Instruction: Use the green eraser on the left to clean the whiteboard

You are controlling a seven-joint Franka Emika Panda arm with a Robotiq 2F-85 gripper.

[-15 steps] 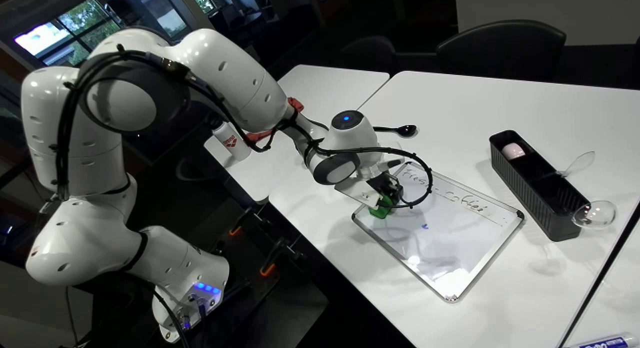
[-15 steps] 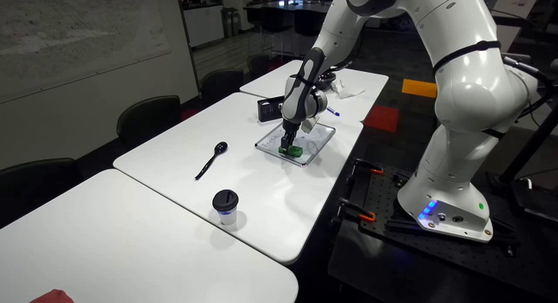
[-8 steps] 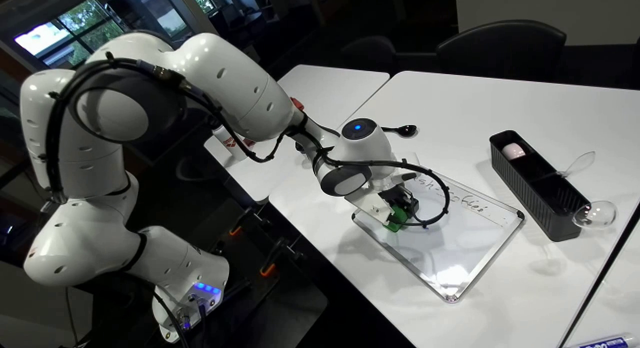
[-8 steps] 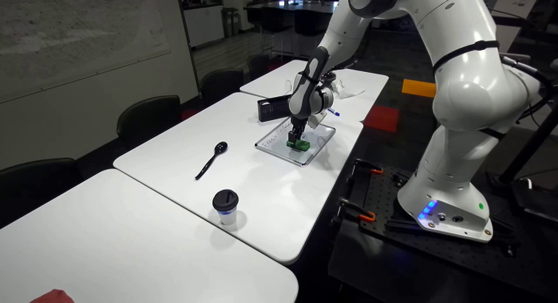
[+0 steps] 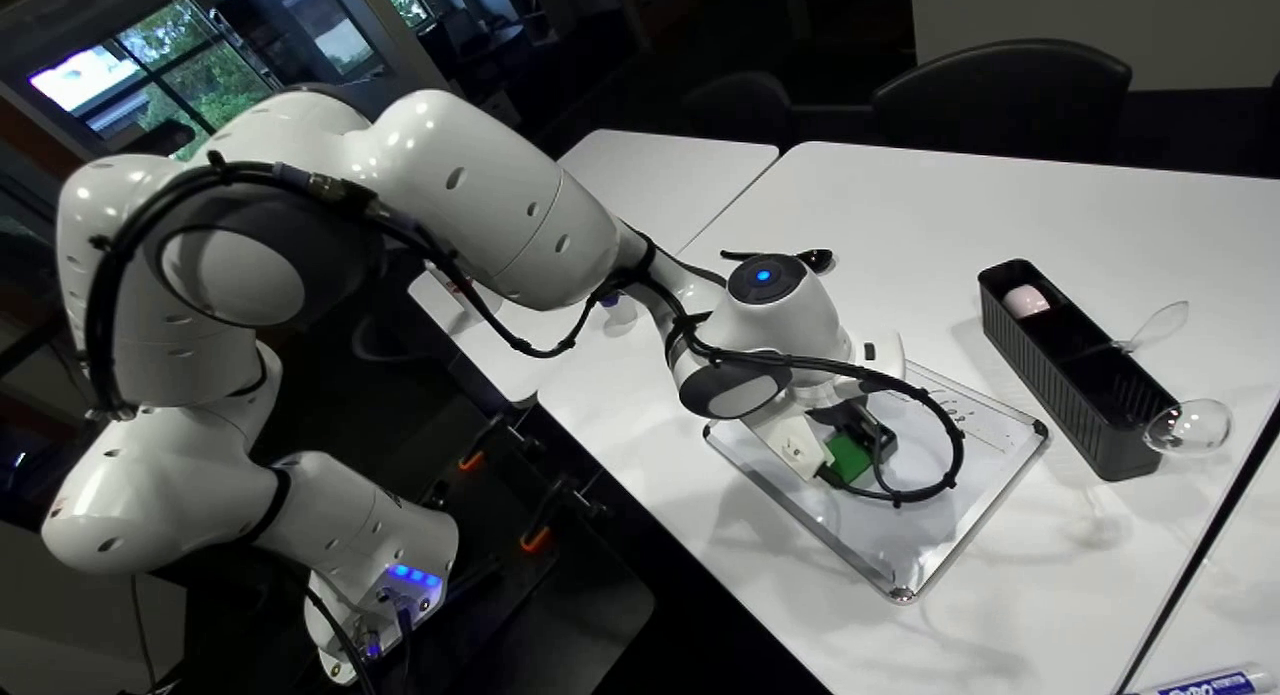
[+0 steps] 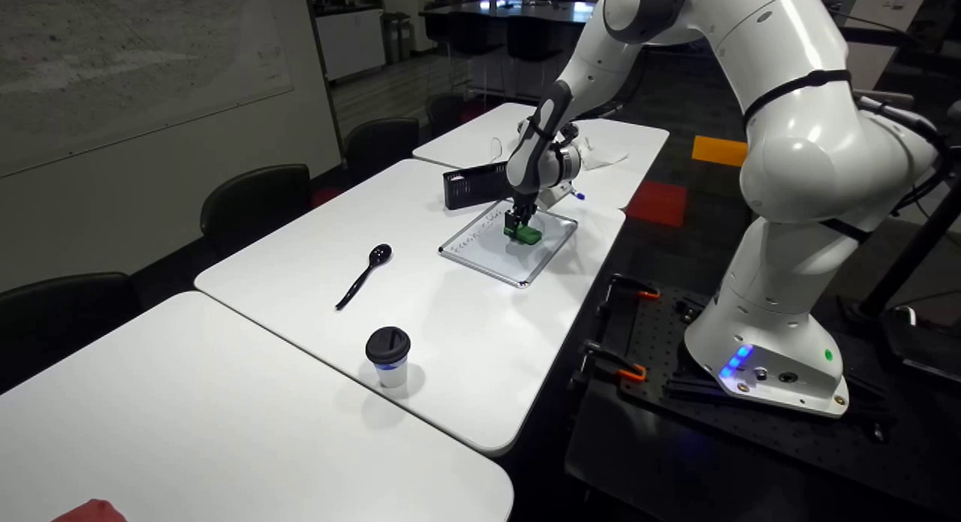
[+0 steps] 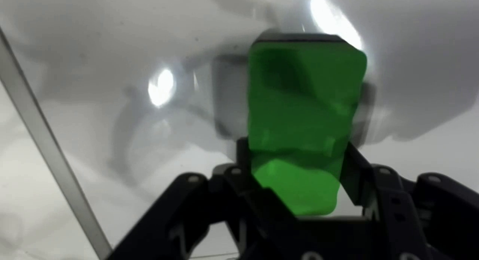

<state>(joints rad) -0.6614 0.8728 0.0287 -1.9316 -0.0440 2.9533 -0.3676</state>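
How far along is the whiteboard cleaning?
Looks done: the pincer has the green eraser gripped.
In hand: the eraser is over the inner part of the whiteboard, apparently for wiping; whether it presses on the surface, I can't tell.
Left: handwriting along an edge shows in both exterior views, so it remains to be wiped. What lies under the eraser is hidden.

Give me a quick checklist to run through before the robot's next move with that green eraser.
1. Claw gripping the eraser: ok, pinched from both sides.
2. Eraser over the whiteboard: ok, inside its edges.
3. Eraser pressed against the whiteboard: cannot tell, its underside is hidden.
4. Writing wiped away: not ok, some shows along one edge.
5. Cup and spoon off the whiteboard: ok, both apart.
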